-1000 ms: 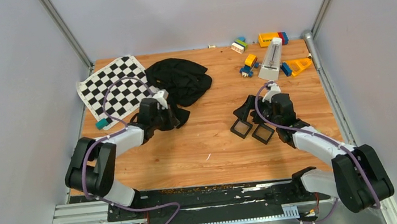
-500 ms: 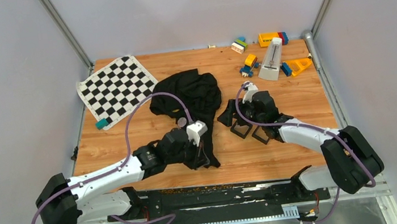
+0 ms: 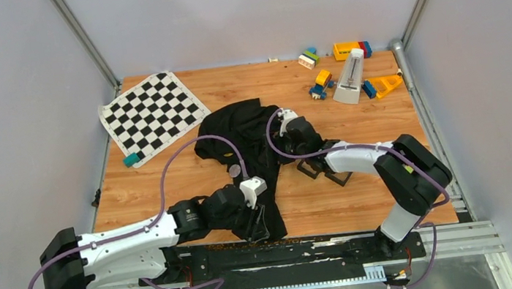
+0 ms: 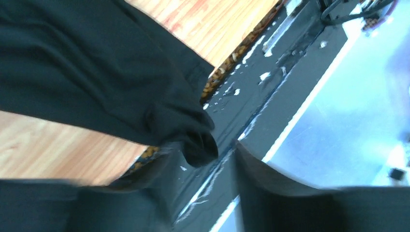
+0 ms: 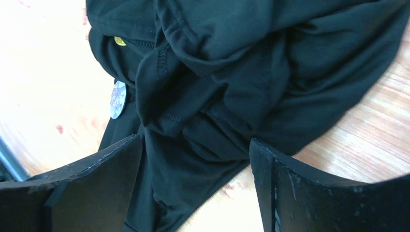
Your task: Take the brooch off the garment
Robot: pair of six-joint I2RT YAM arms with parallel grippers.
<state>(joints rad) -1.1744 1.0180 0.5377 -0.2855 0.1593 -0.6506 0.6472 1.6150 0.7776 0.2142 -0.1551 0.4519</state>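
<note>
A: What has been changed just now?
B: The garment (image 3: pixel 247 127) has been pulled. A moment ago it was bunched up by the chequered mat (image 3: pixel 152 113), near the far left corner of the desk (image 3: pixel 383 125). Now it is stretched out long, from the middle of the desk to the near edge.
A: By what was it pulled?
B: By the left tool (image 3: pixel 261 225). Its fingers are seen a little apart, with a fold of black cloth at the gap. The cloth is no longer pinched there; it has just been let go.
A: And the right tool (image 3: pixel 282 132)?
B: It has been moved away from the black trays (image 3: pixel 337 177) and brought over the right side of the garment. It is opened wide and nothing is held in it.
A: Where is the brooch (image 3: pixel 235 170)?
B: It is seen as a small silver dot on the left edge of the cloth, about the middle of the desk.
A: What is meant by that?
B: The cloth is likely spread enough now for the brooch to be reached. It has not been taken off yet. It is not between the right tool's fingers, so a shift is needed first.
</note>
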